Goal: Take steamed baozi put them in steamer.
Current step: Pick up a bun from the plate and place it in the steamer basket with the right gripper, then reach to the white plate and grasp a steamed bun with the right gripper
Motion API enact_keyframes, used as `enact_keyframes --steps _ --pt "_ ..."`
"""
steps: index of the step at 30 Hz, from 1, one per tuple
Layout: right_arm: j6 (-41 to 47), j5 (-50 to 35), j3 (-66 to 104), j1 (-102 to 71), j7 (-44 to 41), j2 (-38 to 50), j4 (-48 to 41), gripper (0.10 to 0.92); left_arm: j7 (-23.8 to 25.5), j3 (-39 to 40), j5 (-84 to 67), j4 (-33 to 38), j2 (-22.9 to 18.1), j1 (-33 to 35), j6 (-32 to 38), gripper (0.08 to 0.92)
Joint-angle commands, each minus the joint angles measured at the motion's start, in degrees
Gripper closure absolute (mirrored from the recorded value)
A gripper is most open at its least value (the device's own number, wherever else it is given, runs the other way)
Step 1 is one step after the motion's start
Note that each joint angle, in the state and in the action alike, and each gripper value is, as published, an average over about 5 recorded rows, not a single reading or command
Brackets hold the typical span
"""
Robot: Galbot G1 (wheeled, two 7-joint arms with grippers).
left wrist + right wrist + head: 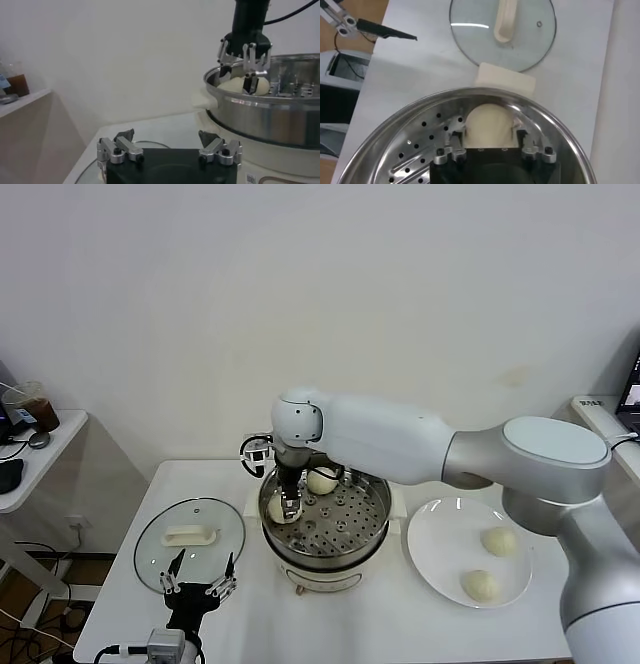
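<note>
The right claw [288, 506] reaches down into the round shiny steel steamer basket [370, 489], its fingers spread wide on either side of a pale cream round bun [487, 127] resting on the perforated floor at the basket's left edge. A second bun [322, 480] sits at the back. Two more lie on the flat white plate [437, 524] to the right. The left claw [198, 587] hangs open above the round glass lid [190, 534] on the white counter [400, 624]

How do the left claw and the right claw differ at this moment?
The right claw reaches down inside the steamer, straddling a baozi on its floor; the left claw hovers over the glass lid on the table, around nothing. Both are open.
</note>
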State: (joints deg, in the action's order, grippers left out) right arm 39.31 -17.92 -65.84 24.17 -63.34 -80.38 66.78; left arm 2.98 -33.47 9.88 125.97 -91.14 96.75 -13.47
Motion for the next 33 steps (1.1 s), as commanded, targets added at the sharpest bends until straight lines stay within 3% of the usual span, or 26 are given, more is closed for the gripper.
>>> enact_keyframes --steps 1,7,14,20,27,33 --pt "0.1 0.0 0.3 0.2 -0.1 3.0 2.2 0.219 0.0 0.1 0.1 -0.1 -0.2 0.0 0.0 0.177" --pt "-0.7 -1.5 2.5 3.9 -1.4 13.8 10.3 0.203 0.1 0.3 0.2 -0.3 -0.4 0.2 -0.1 0.177" --pt "-3.9 -2.7 6.3 8.4 -5.1 35.5 19.0 0.203 0.6 0.0 -0.1 0.0 -0.3 0.3 -0.6 0.177" --pt "-9.2 1.2 10.1 5.4 -9.4 52.9 22.1 0.203 0.7 -0.4 -0.1 0.7 0.5 1.3 -0.6 0.177" --pt "-18.3 12.3 5.4 -1.5 -14.0 62.1 27.9 0.203 0.7 -0.3 -0.1 1.1 1.3 1.9 -0.7 0.177" --pt "-21.0 20.3 13.3 -15.6 -14.8 63.8 29.4 0.203 0.8 -0.4 -0.1 0.9 1.1 2.1 -0.9 0.177"
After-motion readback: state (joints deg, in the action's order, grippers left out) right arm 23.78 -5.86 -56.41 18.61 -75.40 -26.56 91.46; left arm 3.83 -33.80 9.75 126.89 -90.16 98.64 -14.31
